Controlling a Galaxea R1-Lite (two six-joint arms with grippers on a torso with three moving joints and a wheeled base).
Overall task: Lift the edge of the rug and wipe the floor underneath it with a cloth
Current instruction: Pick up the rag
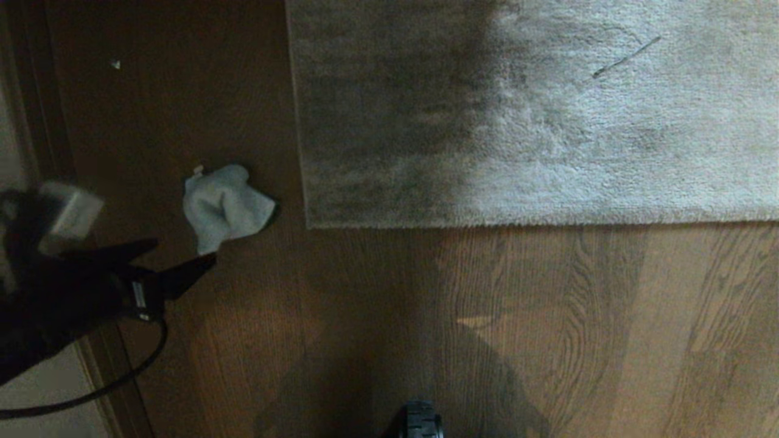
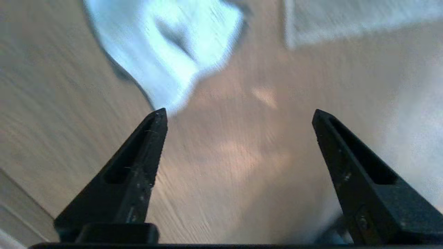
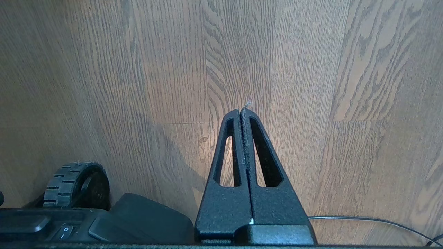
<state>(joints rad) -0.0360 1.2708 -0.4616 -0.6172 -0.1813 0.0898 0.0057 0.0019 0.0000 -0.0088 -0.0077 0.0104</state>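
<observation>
At far left the blurred left hand (image 1: 182, 258) hovers wide open and empty just short of the crumpled cloth (image 1: 224, 207) on the floor (image 1: 365, 316), the rug edge (image 1: 487, 224) lies flat further right, running out of frame, and the right hand (image 3: 244, 110), off in its own view, is pressed closed.

Fuzzy cloth (image 1: 225, 207); shaggy rug (image 1: 548, 121); wood-grain floor (image 1: 548, 334).

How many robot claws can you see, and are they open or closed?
2. The left gripper is open beside the cloth on the floor. The right gripper is shut, pointing at bare floor.
</observation>
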